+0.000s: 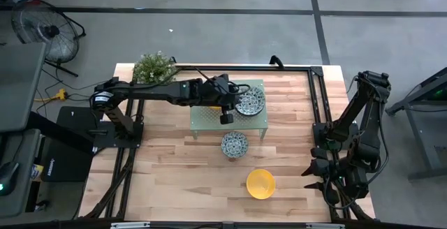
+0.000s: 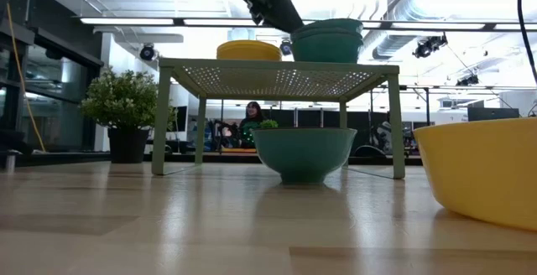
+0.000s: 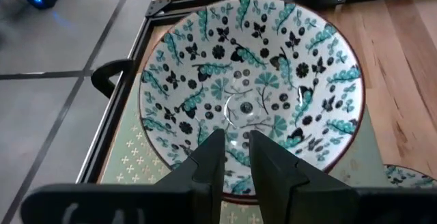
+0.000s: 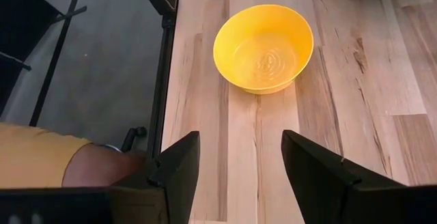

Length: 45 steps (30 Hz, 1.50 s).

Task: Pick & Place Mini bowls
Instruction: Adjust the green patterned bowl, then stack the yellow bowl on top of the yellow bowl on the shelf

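Fingers [image 3: 205,166] of the left arm hover at the rim of a patterned bowl [image 3: 252,94] atop the pale green stand [image 1: 209,121]; the right arm's fingers [image 4: 179,164] stand spread near a yellow bowl [image 4: 263,46] on the desk [image 1: 188,180].

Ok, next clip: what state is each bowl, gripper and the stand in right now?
Patterned bowl on the stand: upright, free.
Yellow bowl on the stand: upright.
Patterned bowl on the table: upright, free.
Yellow bowl on the table: upright, empty.
Stand: standing.
Left gripper: narrowly parted.
Right gripper: open, empty.
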### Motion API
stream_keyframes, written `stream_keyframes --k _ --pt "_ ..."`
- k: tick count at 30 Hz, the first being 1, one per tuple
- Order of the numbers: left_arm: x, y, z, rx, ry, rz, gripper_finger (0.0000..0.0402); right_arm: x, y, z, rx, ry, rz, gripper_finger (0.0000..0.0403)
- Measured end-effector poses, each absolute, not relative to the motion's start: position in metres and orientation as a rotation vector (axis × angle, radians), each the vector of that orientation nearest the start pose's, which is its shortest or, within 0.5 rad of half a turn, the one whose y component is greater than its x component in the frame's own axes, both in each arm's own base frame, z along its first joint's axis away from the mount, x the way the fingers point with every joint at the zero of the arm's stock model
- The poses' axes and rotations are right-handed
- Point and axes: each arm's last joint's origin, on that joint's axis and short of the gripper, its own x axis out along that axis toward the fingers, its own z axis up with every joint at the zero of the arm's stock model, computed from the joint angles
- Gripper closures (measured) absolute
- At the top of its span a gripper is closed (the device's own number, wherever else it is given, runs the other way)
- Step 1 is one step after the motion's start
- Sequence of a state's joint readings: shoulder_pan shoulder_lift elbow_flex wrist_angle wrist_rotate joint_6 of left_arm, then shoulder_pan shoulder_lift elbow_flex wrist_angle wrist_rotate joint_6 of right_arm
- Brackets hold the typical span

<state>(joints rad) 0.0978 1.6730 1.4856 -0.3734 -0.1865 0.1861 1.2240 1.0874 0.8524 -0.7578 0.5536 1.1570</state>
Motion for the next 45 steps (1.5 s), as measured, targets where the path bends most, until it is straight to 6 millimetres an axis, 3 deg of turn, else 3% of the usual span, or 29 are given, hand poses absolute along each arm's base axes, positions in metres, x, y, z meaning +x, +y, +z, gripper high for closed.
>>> stream_keyframes --k 4,11,18,29,34,40,45 --pt "0.378 0.043 0.328 0.205 0.580 0.227 0.0337 0.082 0.183 0.261 0.305 0.847 0.157 0.0208" --pt "0.376 0.042 0.311 0.175 0.622 0.236 0.0337 0.082 0.183 0.261 0.302 0.846 0.158 0.0208" --pt "0.379 0.043 0.314 0.227 0.582 0.226 0.0337 0.084 0.182 0.262 0.287 0.819 0.145 0.0208" --pt "0.379 0.043 0.354 0.375 0.533 0.190 0.0337 0.104 0.172 0.261 0.280 0.858 0.103 0.0208" --pt "0.373 0.042 0.357 0.388 0.623 0.157 0.0337 0.119 0.166 0.263 0.266 0.817 0.091 0.0208" --pt "0.368 0.022 0.347 0.392 0.735 0.088 0.0337 0.140 0.170 0.264 0.205 0.741 0.135 0.0208" --pt "0.358 -0.006 0.343 0.406 0.821 0.063 0.0337 0.158 0.189 0.245 0.133 0.776 0.178 0.0208"
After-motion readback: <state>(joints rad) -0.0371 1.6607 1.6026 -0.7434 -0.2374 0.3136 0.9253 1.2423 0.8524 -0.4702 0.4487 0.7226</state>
